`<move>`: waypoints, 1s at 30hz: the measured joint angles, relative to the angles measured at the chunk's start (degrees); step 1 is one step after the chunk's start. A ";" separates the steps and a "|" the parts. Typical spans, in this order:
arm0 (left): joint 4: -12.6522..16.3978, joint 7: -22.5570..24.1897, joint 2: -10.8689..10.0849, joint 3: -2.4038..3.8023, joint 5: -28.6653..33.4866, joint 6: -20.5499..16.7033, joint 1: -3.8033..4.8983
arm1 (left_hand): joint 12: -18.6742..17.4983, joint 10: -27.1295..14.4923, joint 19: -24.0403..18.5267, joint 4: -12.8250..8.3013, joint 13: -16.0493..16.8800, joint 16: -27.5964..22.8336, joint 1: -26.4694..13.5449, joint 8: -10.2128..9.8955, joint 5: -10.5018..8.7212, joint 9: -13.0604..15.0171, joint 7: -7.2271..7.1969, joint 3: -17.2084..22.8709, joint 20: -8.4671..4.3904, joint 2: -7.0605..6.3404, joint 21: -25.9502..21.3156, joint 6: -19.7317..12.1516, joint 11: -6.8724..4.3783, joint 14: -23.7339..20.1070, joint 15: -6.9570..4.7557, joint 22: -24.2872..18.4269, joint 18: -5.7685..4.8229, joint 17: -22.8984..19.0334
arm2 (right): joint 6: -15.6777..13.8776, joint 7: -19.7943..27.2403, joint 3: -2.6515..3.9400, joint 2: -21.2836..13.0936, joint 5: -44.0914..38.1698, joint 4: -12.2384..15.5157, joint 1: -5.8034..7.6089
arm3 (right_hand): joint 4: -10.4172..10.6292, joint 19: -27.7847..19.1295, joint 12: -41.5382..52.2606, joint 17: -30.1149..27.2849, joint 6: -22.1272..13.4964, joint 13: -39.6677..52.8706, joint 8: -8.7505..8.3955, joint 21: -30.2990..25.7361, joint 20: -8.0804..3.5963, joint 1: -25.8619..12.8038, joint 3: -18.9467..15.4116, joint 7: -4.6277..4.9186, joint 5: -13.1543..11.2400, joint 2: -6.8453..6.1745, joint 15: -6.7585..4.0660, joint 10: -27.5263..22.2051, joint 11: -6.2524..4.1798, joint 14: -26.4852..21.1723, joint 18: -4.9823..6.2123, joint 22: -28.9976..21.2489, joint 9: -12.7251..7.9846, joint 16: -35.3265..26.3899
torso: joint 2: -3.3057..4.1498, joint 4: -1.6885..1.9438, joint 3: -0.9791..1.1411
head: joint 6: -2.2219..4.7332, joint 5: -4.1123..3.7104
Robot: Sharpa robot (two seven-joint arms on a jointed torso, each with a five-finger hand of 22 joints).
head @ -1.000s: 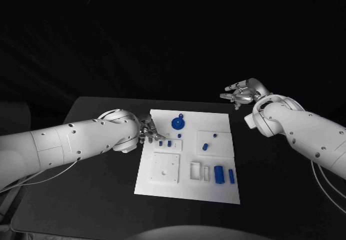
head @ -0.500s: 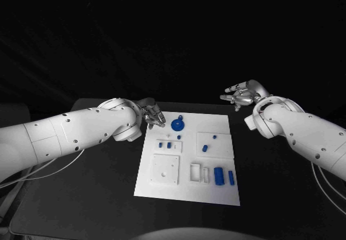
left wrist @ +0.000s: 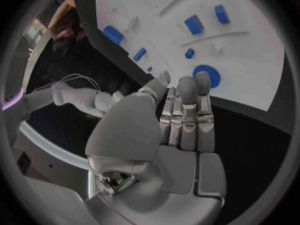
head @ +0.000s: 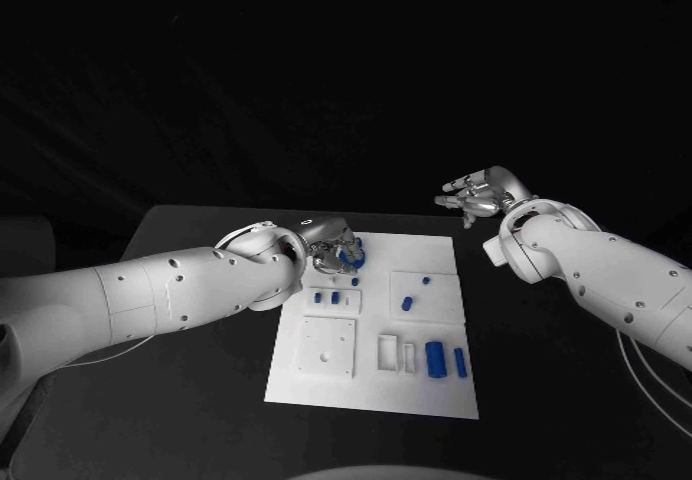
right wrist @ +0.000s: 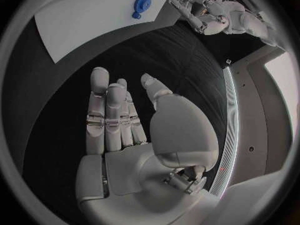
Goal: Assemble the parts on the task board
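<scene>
The left robot hand [head: 335,255] hovers over the blue gear [left wrist: 206,77] on the board [head: 433,380] — fingers straight, holding nothing. The right robot hand [head: 476,192] is spread too, off the board.

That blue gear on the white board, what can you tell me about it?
The gear is a round blue disc with a toothed rim, plastic by the look of it, lying flat near the far left corner of the board. The left hand is over it with fingers stretched out; whether they touch it cannot be told. In the head view the hand hides most of it. A small blue part sits right against its far edge.
</scene>
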 measured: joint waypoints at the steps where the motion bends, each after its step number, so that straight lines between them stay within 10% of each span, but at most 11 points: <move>1: -0.39 0.48 0.34 -0.13 -1.19 -0.23 -0.12 | 0.00 -0.02 0.10 0.00 0.00 0.26 0.15 0.00 0.00 -0.14 0.00 0.00 -0.11 -0.15 0.00 0.00 0.02 0.00 0.00 0.17 -0.01 0.11 | 0.01 0.11 0.00 0.03 0.00 0.03 0.00 | -0.10 0.06 -1.68 0.00 0.01 -1.37 0.00 0.00 0.10 -0.04 0.32 -0.01 0.00 0.04 0.08 0.41 0.12 0.09 0.09 0.00 0.00 0.00 | 0.01 -0.01 0.00 | 0.06 -0.01; 30: -9.30 3.23 6.27 -0.97 -18.85 -0.39 -3.39 | 0.00 -4.21 1.02 -0.16 -0.05 6.60 1.05 0.00 2.35 -0.28 0.00 0.15 -0.02 -1.05 2.23 0.00 0.69 1.01 0.22 2.10 0.83 -0.51 | 0.08 1.39 0.00 0.26 -0.27 0.84 -0.01 | -0.63 -0.03 -7.86 -0.43 0.67 -4.99 0.00 0.01 0.39 -1.20 0.86 -0.22 0.23 -0.16 0.29 2.36 0.74 -0.10 0.56 -0.59 -0.01 -0.01 | 0.10 -0.05 0.04 | 0.23 -0.55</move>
